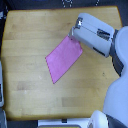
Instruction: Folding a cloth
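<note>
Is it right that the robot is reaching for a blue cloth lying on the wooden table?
Not quite. The cloth is pink-magenta, not blue, as the exterior view shows. The rest holds: it lies flat on the wooden table, and the robot's gripper is at the cloth's upper corner. Whether the gripper is open or shut cannot be told.

Pink-magenta cloth [64,58], flat and diagonal mid-table, upper corner under the claw [73,33]

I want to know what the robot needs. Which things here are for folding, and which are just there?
For the job:
- the pink cloth
- the gripper, at the cloth's top corner

Just there:
- the wooden table, holding the cloth
- nothing else clear enough to name
</note>
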`<state>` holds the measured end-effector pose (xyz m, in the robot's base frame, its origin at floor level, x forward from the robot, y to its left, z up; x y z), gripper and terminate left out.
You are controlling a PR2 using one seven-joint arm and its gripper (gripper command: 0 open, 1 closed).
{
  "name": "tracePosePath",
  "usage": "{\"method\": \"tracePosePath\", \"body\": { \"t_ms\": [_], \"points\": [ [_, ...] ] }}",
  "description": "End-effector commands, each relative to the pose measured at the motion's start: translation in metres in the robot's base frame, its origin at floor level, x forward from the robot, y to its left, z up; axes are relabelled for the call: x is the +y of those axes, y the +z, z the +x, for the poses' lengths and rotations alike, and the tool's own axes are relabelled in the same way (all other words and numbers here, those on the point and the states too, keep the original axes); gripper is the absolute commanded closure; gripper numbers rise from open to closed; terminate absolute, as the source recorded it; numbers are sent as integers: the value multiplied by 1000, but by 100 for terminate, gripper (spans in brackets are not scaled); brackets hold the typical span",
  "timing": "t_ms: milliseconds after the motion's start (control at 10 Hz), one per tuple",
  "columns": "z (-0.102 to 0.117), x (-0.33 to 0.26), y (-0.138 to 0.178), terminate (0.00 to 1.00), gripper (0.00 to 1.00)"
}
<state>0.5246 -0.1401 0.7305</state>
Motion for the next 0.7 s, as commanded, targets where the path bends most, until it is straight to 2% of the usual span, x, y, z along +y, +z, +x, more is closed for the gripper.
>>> {"method": "tracePosePath", "body": {
  "t_ms": [0, 600],
  "points": [
    [-9, -1, -13, 0, 100],
    [-11, 4, -18, 0, 100]
  ]
}}
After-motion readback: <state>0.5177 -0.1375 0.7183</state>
